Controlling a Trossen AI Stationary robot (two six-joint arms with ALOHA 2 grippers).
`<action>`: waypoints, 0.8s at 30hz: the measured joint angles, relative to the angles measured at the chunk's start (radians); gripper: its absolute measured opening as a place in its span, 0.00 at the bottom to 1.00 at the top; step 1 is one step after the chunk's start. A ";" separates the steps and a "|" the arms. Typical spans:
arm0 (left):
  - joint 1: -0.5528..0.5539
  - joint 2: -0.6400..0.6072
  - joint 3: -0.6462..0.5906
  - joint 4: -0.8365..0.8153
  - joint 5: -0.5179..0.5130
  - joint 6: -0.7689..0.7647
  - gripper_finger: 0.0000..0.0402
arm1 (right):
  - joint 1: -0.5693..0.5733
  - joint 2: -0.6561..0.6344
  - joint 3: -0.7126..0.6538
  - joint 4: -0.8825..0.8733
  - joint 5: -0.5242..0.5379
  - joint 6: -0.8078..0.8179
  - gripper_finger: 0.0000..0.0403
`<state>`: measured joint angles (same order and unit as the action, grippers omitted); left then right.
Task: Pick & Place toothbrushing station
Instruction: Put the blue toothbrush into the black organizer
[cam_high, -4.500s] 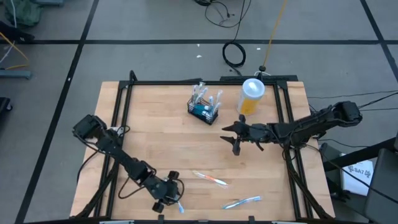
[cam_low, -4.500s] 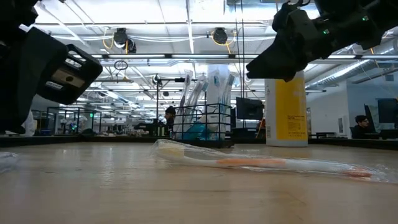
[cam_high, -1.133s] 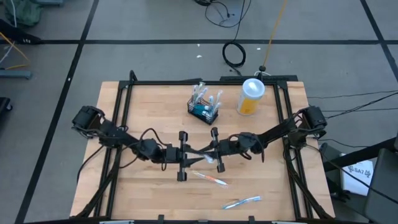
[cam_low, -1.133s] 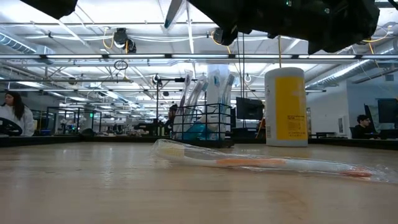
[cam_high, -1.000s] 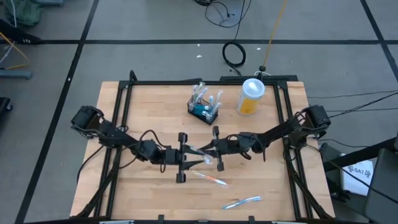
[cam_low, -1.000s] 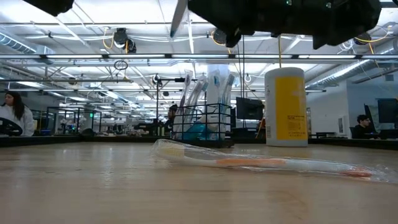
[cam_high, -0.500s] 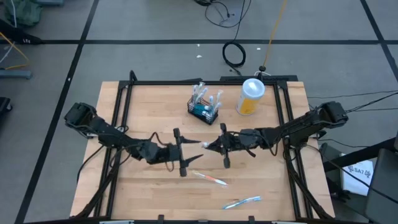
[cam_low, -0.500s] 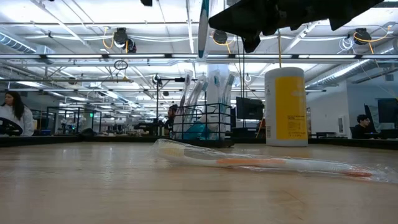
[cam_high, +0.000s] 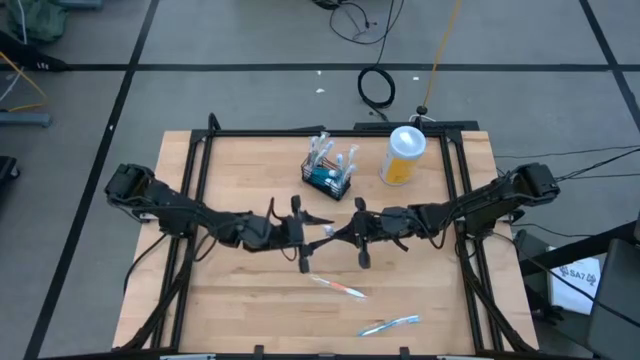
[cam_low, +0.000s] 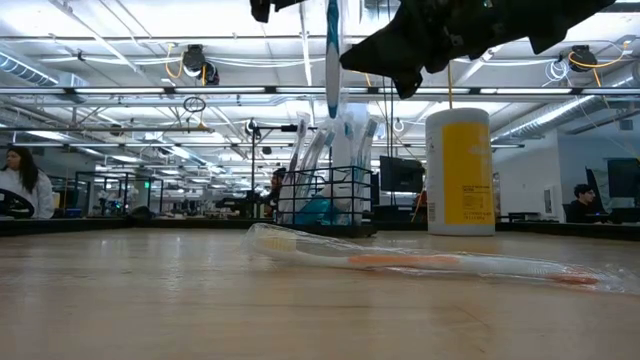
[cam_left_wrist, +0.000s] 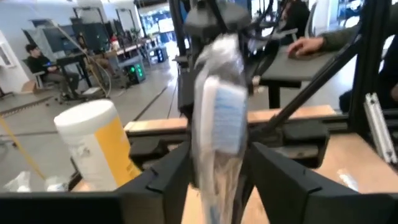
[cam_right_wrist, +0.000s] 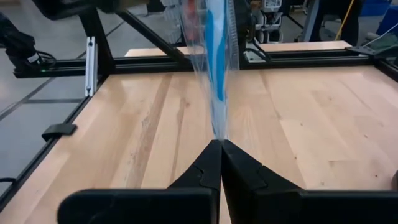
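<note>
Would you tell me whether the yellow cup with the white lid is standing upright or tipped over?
Upright. The yellow cup stands straight on the table in the low view, its white lid on top.

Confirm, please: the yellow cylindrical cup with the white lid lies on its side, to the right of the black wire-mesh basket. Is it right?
Not quite. The yellow cylindrical cup with the white lid stands upright, as the low view shows; it is indeed to the right of the black wire-mesh basket.
</note>
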<state>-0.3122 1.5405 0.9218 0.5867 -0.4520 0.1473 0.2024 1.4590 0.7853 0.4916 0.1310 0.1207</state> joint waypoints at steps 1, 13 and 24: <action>-0.001 0.000 0.000 -0.014 -0.004 -0.003 0.41 | 0.000 0.000 0.000 -0.002 0.000 0.000 0.00; -0.003 0.000 0.000 -0.042 -0.022 -0.023 0.04 | 0.000 0.000 0.000 -0.012 0.000 0.007 0.00; 0.002 0.000 0.000 -0.129 -0.201 -0.038 0.02 | 0.000 0.000 0.000 -0.137 0.102 0.016 0.26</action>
<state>-0.3101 1.5406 0.9218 0.4582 -0.6528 0.1091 0.2020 1.4590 0.7853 0.3550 0.2327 0.1368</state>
